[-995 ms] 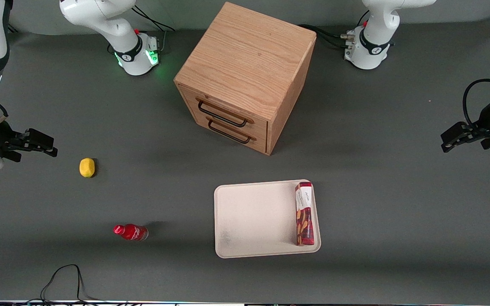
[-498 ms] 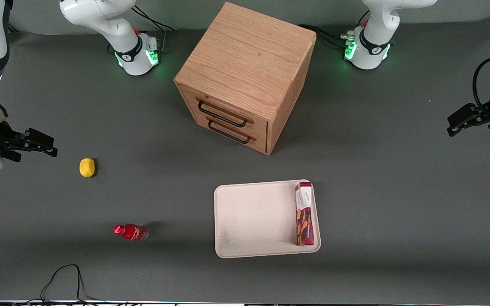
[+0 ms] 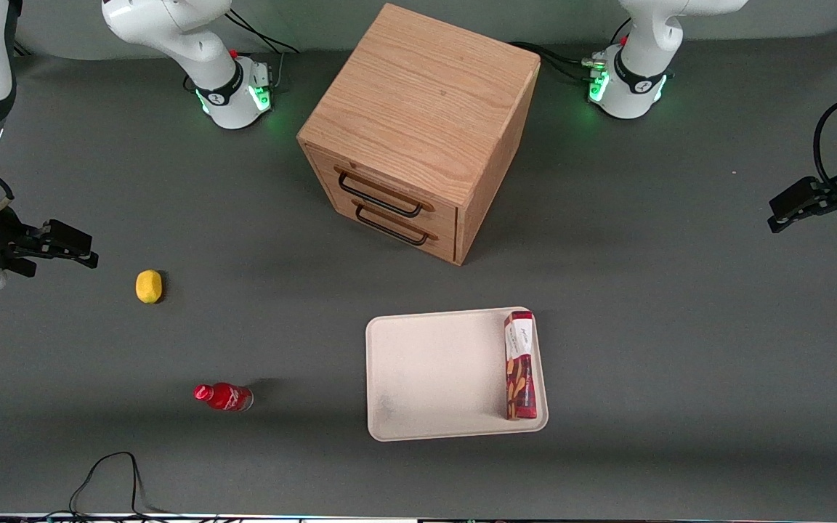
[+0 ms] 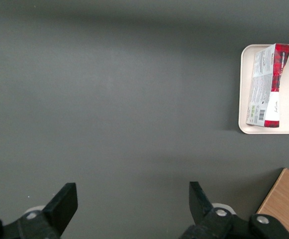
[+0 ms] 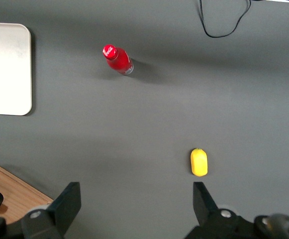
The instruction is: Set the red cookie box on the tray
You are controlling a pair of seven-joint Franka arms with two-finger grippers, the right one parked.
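The red cookie box (image 3: 519,365) is seen resting on its long narrow side inside the tray (image 3: 433,374), set lengthwise along the rim nearest the working arm, so the placement is judged complete. The tool (image 3: 796,207) is held wide apart and empty above bare surface (image 3: 644,290), well apart from the tray toward the working arm's end, presumably so that the box cannot be disturbed.

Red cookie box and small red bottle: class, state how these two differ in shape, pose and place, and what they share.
The red cookie box is a slim carton resting on its long narrow side on the tray; the small red bottle is rounded and stands on the bare table, toward the parked arm's end. Both are red. The open gripper holds neither.
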